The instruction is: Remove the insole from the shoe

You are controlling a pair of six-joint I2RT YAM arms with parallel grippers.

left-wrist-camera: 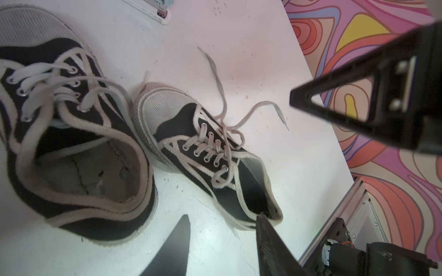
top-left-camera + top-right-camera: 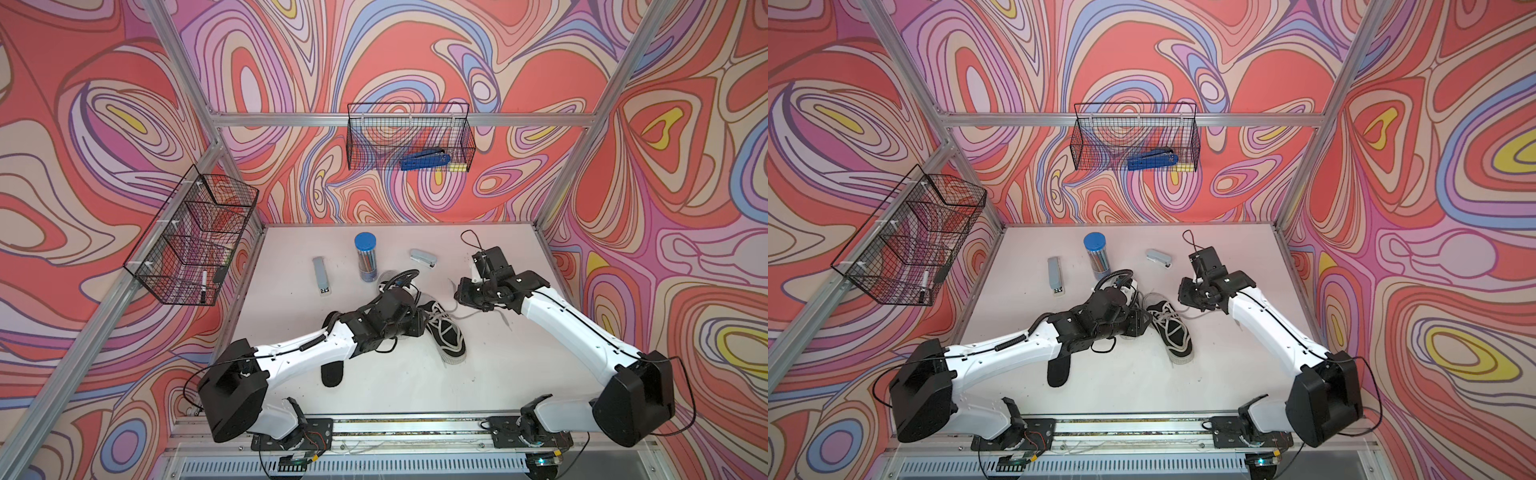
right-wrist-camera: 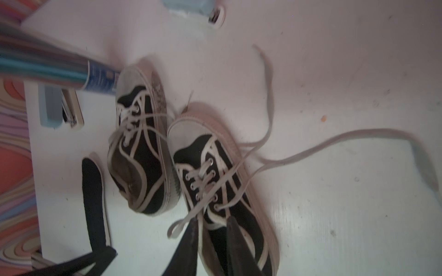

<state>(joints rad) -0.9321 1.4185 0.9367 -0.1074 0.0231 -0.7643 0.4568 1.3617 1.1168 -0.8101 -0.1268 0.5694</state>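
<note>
The insole (image 2: 332,374) lies flat on the table, near-left of the left shoe (image 1: 79,153), whose inside looks bare. The left gripper (image 1: 222,217) hangs by that shoe, jaws apart and empty. The right gripper (image 3: 212,219) hovers by the right shoe's laced front, probably to reach inside; whether it grips anything I cannot tell.

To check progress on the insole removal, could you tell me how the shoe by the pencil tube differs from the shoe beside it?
The shoe by the pencil tube shows a bare, pale grey-brown bed inside; the other shoe looks dark inside. The first's toe nears the tube; the second sits nearer the robot, laces trailing over the table. Both are black sneakers with white trim.
</note>
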